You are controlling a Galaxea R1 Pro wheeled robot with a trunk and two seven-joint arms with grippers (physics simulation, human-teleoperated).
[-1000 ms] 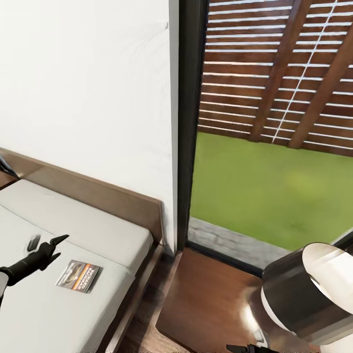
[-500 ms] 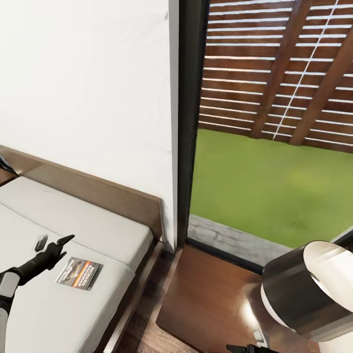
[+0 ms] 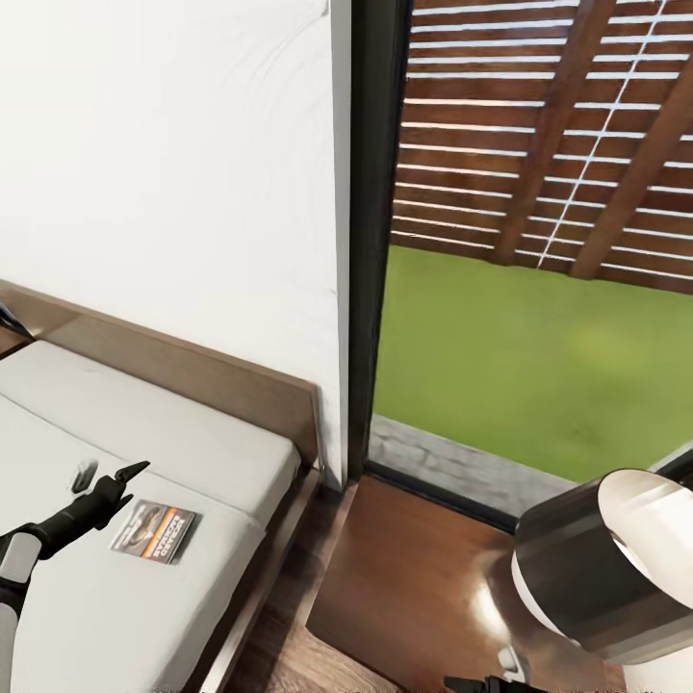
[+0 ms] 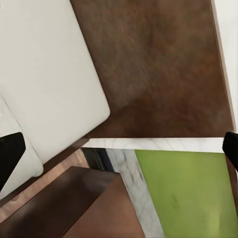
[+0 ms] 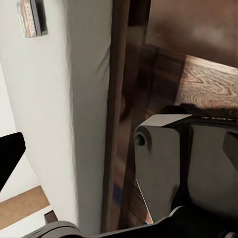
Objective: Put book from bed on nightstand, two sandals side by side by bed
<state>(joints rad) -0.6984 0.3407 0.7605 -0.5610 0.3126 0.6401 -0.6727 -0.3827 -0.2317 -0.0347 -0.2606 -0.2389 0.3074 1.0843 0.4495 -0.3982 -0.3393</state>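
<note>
Starting at our left, our left claw (image 3: 123,478) hangs just above the mattress of the bed (image 3: 183,452), its two dark fingers spread and nothing between them. The book (image 3: 154,530) lies flat on the mattress just to the right of that claw and a little nearer us, close but apart from the fingertips; the right wrist view also catches it lying near the mattress edge (image 5: 32,18). So we judge the first part of the task not yet done: the book is on the bed, ungrasped, and we seem to be lining up to take it.

Further right, past the bed frame and well apart from the left claw, stands the nightstand (image 3: 414,577) in the corner by the dark-framed window (image 3: 371,241), its glossy brown top holding a dark-shaded lamp but clear on its left part, a fair landing place for the book.

At the far right our right claw (image 3: 491,685) barely peeks in at the lower edge, low beside the nightstand; we cannot tell whether it is open or closed.

The sandals remain to be found and paired beside the bed.
</note>
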